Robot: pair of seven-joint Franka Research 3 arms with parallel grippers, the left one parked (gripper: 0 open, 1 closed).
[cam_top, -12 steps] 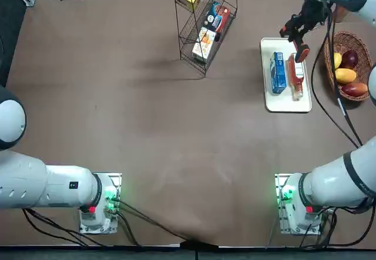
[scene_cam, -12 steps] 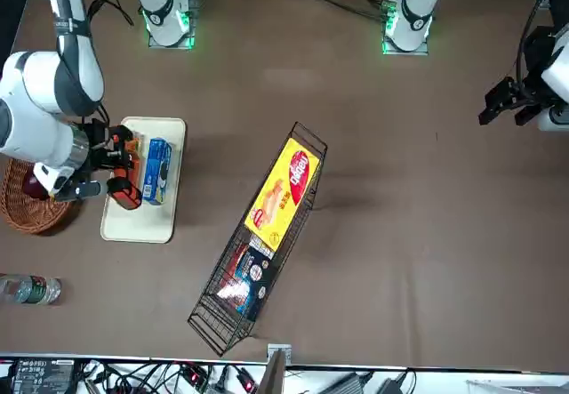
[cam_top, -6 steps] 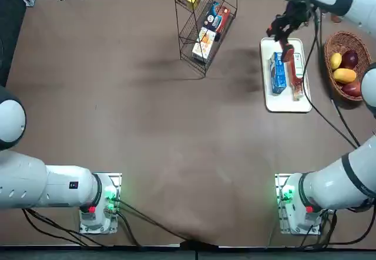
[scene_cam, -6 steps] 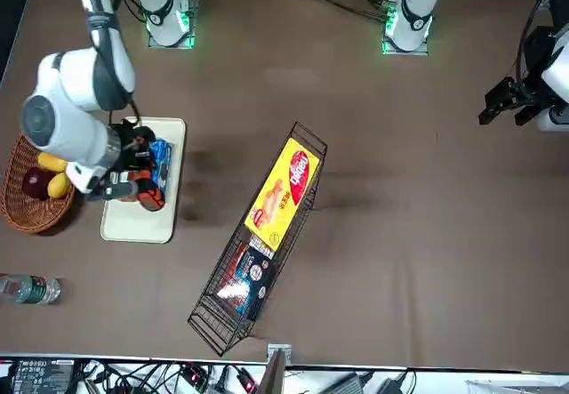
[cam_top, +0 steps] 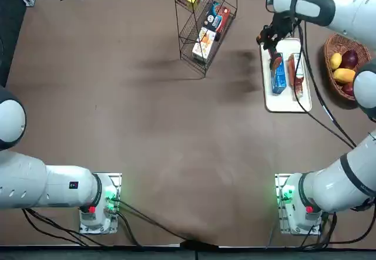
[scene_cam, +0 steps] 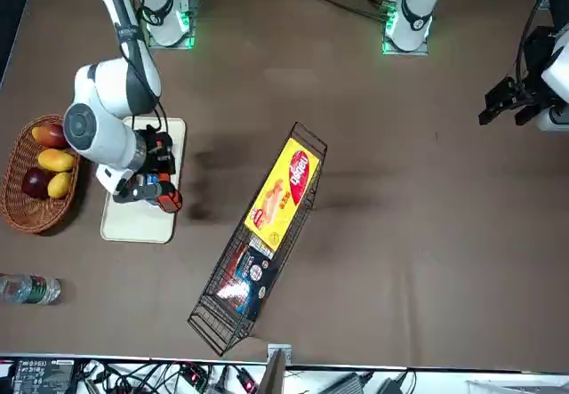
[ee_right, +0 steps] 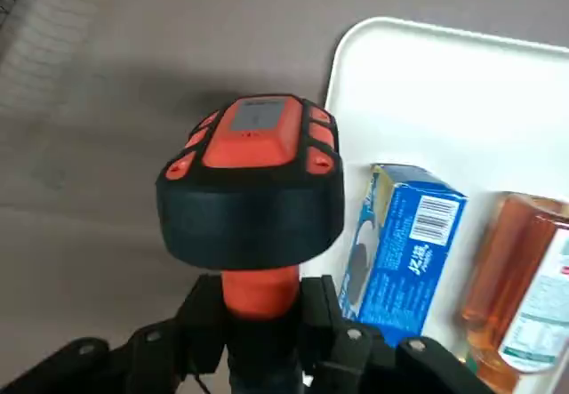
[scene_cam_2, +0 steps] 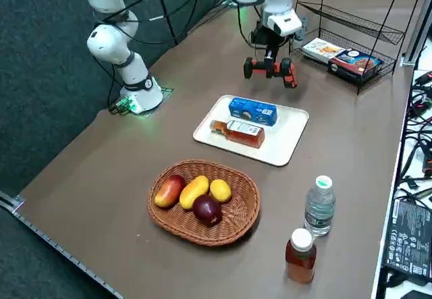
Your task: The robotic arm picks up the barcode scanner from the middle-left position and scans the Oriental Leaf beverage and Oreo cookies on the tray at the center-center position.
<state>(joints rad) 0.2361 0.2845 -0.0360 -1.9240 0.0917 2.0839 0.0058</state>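
**Scanner in hand, hanging by the tray's left side**

Right gripper (ee_right: 260,318): jaws clenched round the handle of the barcode scanner (ee_right: 252,180). Scanner is up in the air, head toward the desk (cam_top: 147,125); from overhead it overlaps the tray's far left part and covers the far end of the Oreo pack (scene_cam_2: 253,111).

Tray (scene_cam_2: 290,137) sits toward the desk's far right corner. Pack on its left, Oriental Leaf bottle (scene_cam_2: 243,133) lying to the right of it, neck toward the desk's near edge. Pack barcode visible in the wrist view.

In the way: black cables (cam_top: 317,88) from the arm cross over tray and bottle in the top view. From the front, arm and gripper hide most of both items.

Around: wicker basket (scene_cam_2: 253,208) with fruit (scene_cam_2: 207,209) just right of the tray. Clear bottle (scene_cam_2: 320,208) and orange-brown bottle (scene_cam_2: 301,262) upright near the desk's far edge, beyond the basket. Wire rack (scene_cam: 213,323) with a yellow box (scene_cam: 284,189) near the far edge, left of the tray.
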